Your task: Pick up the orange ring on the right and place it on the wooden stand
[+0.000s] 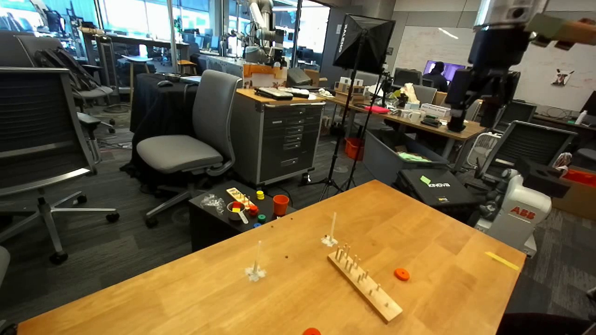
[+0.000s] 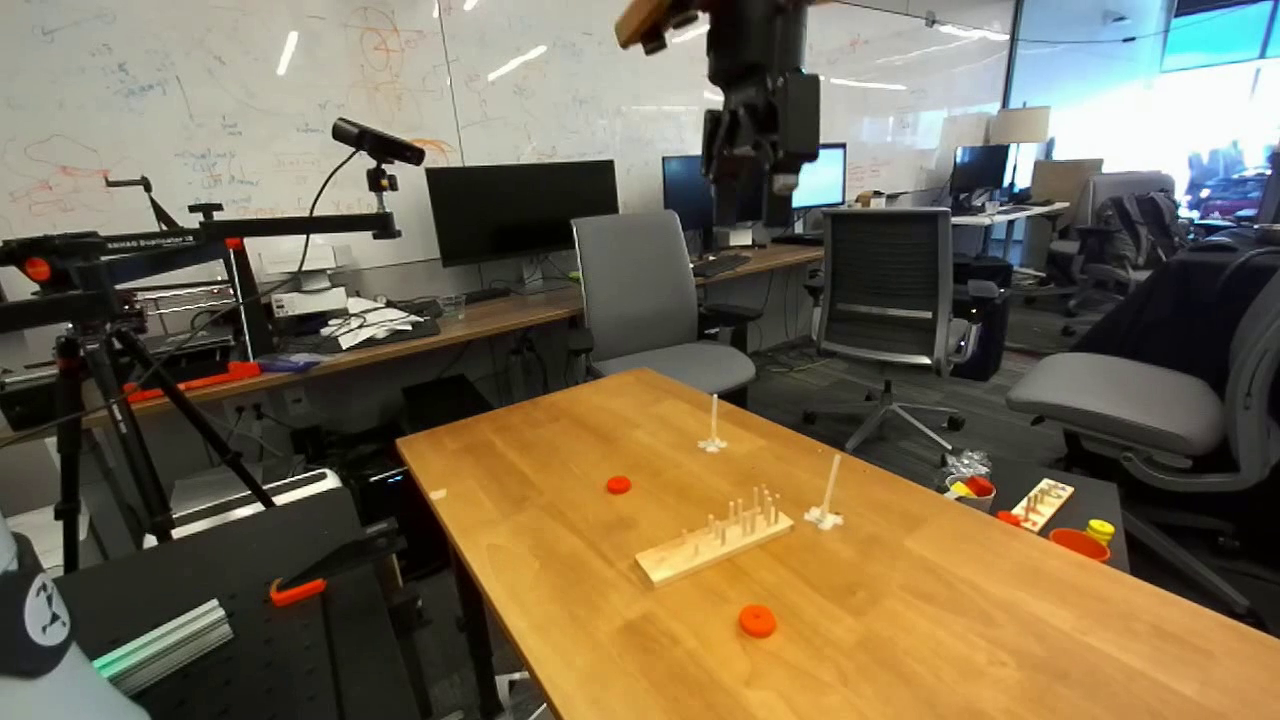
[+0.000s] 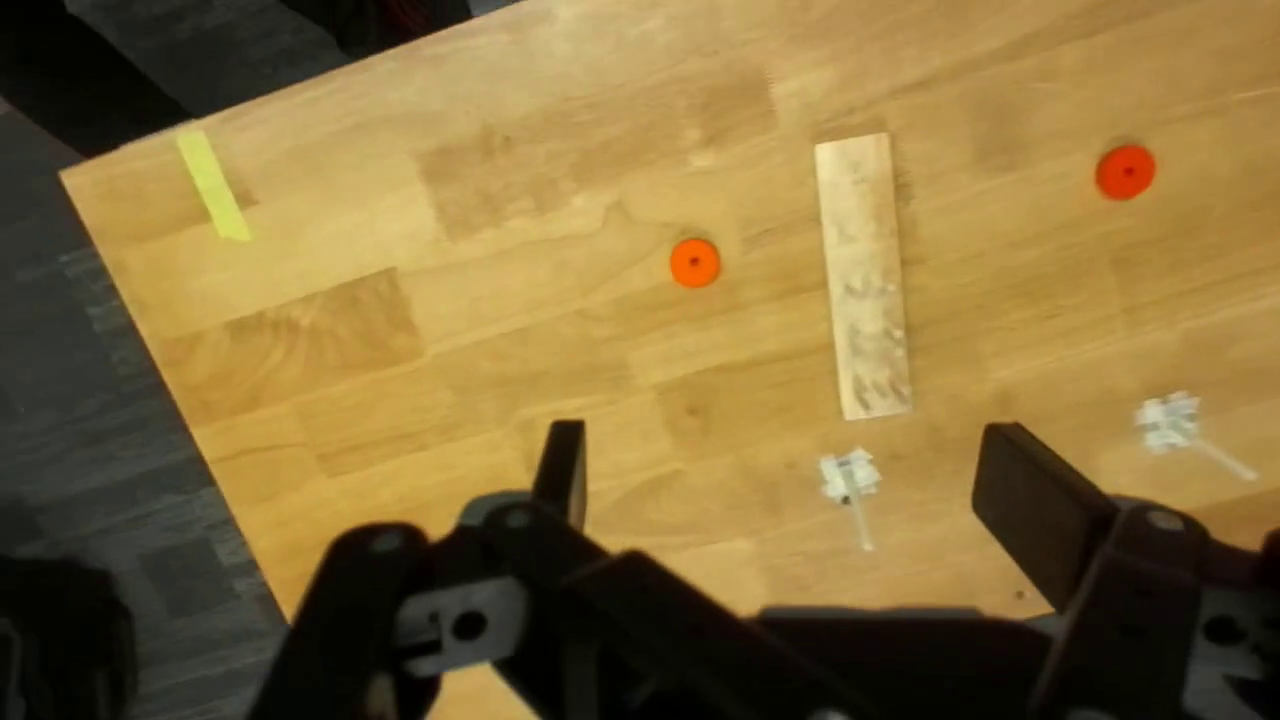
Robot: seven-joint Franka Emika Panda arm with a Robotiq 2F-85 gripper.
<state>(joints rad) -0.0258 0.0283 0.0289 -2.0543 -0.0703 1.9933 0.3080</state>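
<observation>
At the left of the wrist view the bench (image 3: pixel 500 350) ends in a slanting edge, with dark floor (image 3: pixel 100 430) beyond, and a yellow tape strip (image 3: pixel 213 188) lies near its corner. A wide stretch of wood runs from the tape to an orange ring (image 3: pixel 695 262) lying flat. The pincer (image 3: pixel 782 462) is released, its fingers (image 3: pixel 1035 510) spread well apart, and in both exterior views it hangs high above the bench top. Near that ring, to its right, lies the wooden stand (image 3: pixel 862 230), with a narrower stretch of bare bench top between the two. Just past the stand's lower end is a white patch (image 3: pixel 849 476) holding a thin rod (image 3: pixel 861 525). Farther right a second orange ring (image 3: pixel 1125 172) lies flat, well apart from the stand, with another white patch (image 3: pixel 1168 422) lower in the view. The cameras disagree on which ring is the right-hand one, so I cannot tell which is meant.

The top is light brown wood in joined blocks. In an exterior view, past the far edge, stand a grey chair (image 1: pixel 177 151), a drawer cabinet (image 1: pixel 288 144) and a softbox (image 1: pixel 365 44); a white ABB arm (image 1: pixel 521 209) stands close beyond the right edge.
</observation>
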